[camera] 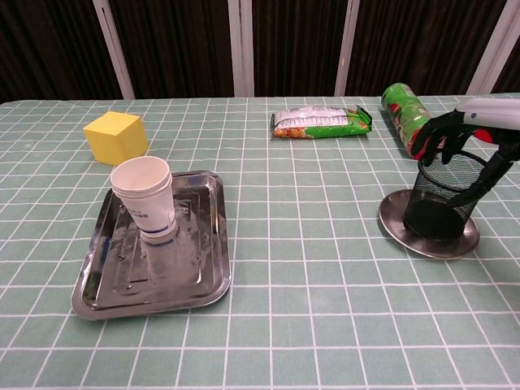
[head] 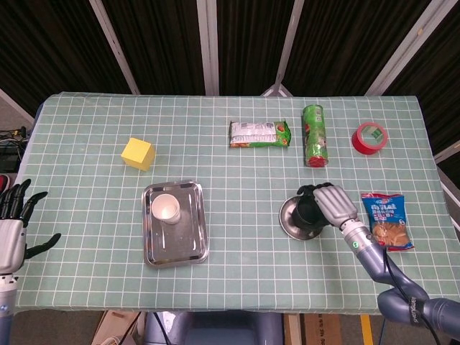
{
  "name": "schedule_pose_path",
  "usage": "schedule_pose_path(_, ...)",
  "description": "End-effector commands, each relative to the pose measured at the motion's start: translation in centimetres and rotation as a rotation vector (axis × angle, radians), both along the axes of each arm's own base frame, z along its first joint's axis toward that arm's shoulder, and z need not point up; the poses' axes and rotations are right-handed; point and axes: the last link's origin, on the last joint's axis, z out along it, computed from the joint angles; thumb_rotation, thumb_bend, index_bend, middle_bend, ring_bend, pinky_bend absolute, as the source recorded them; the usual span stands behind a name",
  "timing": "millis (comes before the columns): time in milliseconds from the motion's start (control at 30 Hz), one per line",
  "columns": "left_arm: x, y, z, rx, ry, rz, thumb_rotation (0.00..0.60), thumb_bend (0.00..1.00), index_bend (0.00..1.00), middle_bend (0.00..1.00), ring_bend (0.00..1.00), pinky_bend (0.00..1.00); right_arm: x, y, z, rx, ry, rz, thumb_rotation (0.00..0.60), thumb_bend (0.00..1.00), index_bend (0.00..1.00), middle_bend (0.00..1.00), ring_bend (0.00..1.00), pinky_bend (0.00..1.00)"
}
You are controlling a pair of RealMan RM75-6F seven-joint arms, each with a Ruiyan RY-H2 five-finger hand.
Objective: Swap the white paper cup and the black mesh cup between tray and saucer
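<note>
Nearest you, your left hand [head: 14, 223] sits at the near left edge of the table [head: 86, 136], fingers spread and holding nothing. Just beyond it, the tray [camera: 203, 280] lies at near left with the white paper cup [camera: 146, 199] standing upright in it, toward the tray's far end. Across on the right, your right hand [camera: 475, 138] wraps its fingers over the rim of the black mesh cup [camera: 443, 195], gripping it from the right; the cup stands upright on the saucer [camera: 398, 227], toward that dish's right side. Right of the saucer lies a blue snack bag [head: 387, 220] near the table's right edge. Further back on the left sits a yellow cube [camera: 116, 136]. Far of centre you have a green snack packet [camera: 321, 121] lying flat, a green can [camera: 406, 114] on its side to its right, and a roll of red tape [head: 369, 138] at far right.
</note>
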Motion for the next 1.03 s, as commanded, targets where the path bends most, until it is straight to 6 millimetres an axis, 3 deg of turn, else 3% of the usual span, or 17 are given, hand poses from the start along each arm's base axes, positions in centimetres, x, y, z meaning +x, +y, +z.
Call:
schedule_pose_path(33,0.0,0.0,0.0,-0.005,-0.007,0.002,0.600,0.09,0.21,0.01,0.00,0.06,-0.2,0.1,0.0,0.002,0.004,-0.012,0.600,0.00,0.11,0.22,0.22,0.09)
schedule_pose_path(167,0.0,0.1,-0.1,-0.012,-0.003,0.003,0.600,0.09,0.21,0.01,0.00,0.06,-0.3,0.6,0.8,0.022,0.025,-0.027,0.600,0.00,0.00,0.08,0.05,0.00)
schedule_pose_path(367,-0.2,0.2,-0.1,-0.015,0.007,0.013,0.600,0.09,0.21,0.01,0.00,0.06,-0.4,2.7,3.8,0.010,0.090,-0.058,0.600,0.00,0.00,0.02,0.00,0.00)
schedule_pose_path(467,-0.3,0.1,0.0,-0.019,0.021,0.023,0.600,0.09,0.21,0.01,0.00,0.06,-1.5,5.0,7.0,-0.099,0.110,-0.090,0.600,0.00,0.00,0.02,0.00,0.00)
schedule_pose_path(567,-0.4,-0.3,0.1,-0.031,0.035,0.046,0.600,0.09,0.21,0.01,0.00,0.06,-3.7,8.8,10.4,-0.284,0.083,-0.135,0.600,0.00,0.00,0.02,0.00,0.00)
schedule_pose_path(633,-0.3,-0.6,0.2,-0.041,0.038,0.062,0.600,0.09,0.21,0.01,0.00,0.06,-5.3,11.2,11.4,-0.376,0.049,-0.141,0.600,0.00,0.00,0.02,0.00,0.00)
schedule_pose_path(767,0.0,-1.8,0.4,-0.069,0.045,0.094,0.600,0.09,0.21,0.01,0.00,0.06,-9.0,16.1,11.6,-0.481,0.061,-0.149,0.600,0.00,0.00,0.02,0.00,0.00)
schedule_pose_path(800,0.0,-2.0,0.5,-0.073,0.045,0.098,0.600,0.09,0.21,0.01,0.00,0.06,-9.2,16.5,11.4,-0.489,0.060,-0.150,0.600,0.00,0.00,0.02,0.00,0.00)
schedule_pose_path(1033,0.6,-3.8,0.6,-0.134,0.059,0.112,0.600,0.09,0.21,0.01,0.00,0.07,-8.1,17.6,10.7,-0.549,0.157,-0.052,0.600,0.00,0.00,0.02,0.00,0.00)
